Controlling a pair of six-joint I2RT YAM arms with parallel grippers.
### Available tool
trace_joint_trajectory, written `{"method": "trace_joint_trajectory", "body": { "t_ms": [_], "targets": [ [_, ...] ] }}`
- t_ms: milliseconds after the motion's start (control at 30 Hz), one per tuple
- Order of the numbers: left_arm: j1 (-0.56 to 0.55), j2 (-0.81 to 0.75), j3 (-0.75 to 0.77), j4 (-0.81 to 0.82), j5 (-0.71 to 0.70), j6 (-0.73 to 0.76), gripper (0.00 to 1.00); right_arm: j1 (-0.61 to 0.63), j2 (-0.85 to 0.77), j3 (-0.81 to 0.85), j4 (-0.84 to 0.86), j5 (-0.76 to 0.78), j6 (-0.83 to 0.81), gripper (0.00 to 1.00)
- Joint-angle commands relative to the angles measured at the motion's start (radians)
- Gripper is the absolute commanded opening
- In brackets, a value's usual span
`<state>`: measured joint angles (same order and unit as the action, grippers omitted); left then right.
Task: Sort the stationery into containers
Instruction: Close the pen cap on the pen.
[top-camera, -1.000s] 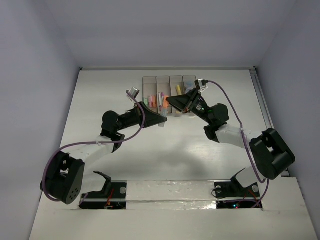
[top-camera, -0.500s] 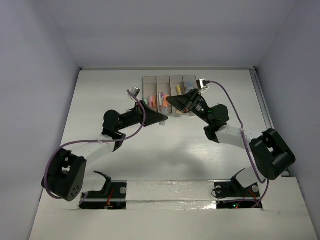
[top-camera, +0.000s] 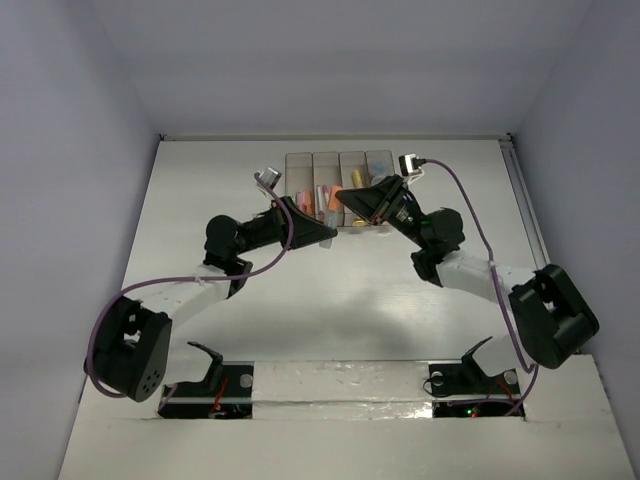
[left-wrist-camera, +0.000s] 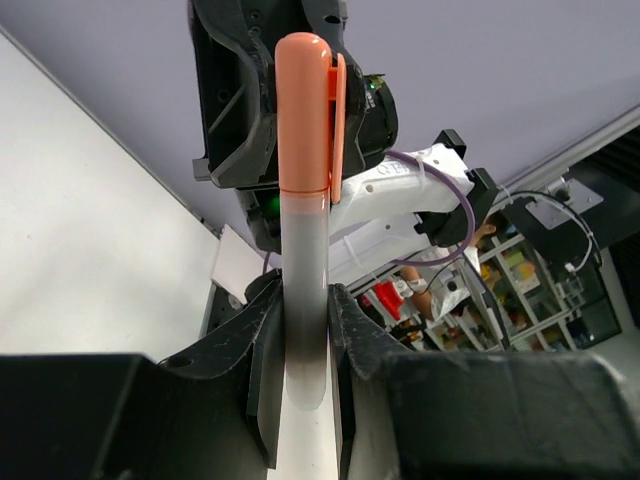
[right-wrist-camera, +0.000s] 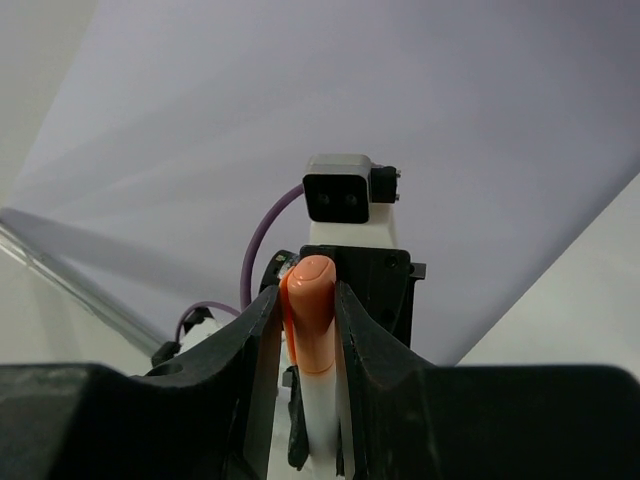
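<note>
A marker with a white body and an orange cap (left-wrist-camera: 305, 120) is held between both grippers, above the table just in front of the containers (top-camera: 297, 165). My left gripper (left-wrist-camera: 305, 300) is shut on the white body. My right gripper (right-wrist-camera: 307, 300) is shut around the orange cap (right-wrist-camera: 312, 310). In the top view the left gripper (top-camera: 325, 232) and the right gripper (top-camera: 345, 207) meet tip to tip, and the marker is visible between them. The row of four bins holds pink and orange sticks (top-camera: 303, 203), a pink-white stick (top-camera: 322, 193), a yellow stick (top-camera: 356, 180) and bluish-lidded jars (top-camera: 378, 168).
The white table (top-camera: 200, 200) is walled at the back and on both sides. The bins sit at the back centre, right behind the grippers. Purple cables (top-camera: 460, 200) loop off both wrists.
Both grippers have shifted slightly up toward the bins while staying tip to tip. The right arm's elbow has moved a little to the right.
</note>
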<state>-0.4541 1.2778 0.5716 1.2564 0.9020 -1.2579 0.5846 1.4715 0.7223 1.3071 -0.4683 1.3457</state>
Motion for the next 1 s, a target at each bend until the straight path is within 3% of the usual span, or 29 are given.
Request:
{"method": "trace_joint_trajectory", "body": {
  "t_ms": [0,167,267,400,667,967],
  "targets": [
    [0.040,-0.035,0.103,0.103,-0.172,0.052,0.00,0.075,-0.115,-0.014,-0.049,-0.222,-0.129,0.00],
    [0.049,0.003,0.129,0.135,-0.169,0.026,0.00,0.113,-0.210,-0.006,-0.361,-0.208,-0.298,0.00],
    [0.049,0.031,0.146,0.198,-0.167,-0.024,0.00,0.123,-0.234,-0.017,-0.460,-0.185,-0.370,0.00],
    [0.039,0.071,0.163,0.316,-0.153,-0.103,0.00,0.132,-0.240,-0.035,-0.496,-0.158,-0.407,0.00],
    [0.029,0.083,0.185,0.322,-0.156,-0.112,0.00,0.208,-0.257,0.000,-0.690,-0.047,-0.545,0.00],
    [0.029,0.094,0.201,0.334,-0.163,-0.118,0.00,0.296,-0.258,-0.009,-0.783,0.051,-0.619,0.00]
  ]
}}
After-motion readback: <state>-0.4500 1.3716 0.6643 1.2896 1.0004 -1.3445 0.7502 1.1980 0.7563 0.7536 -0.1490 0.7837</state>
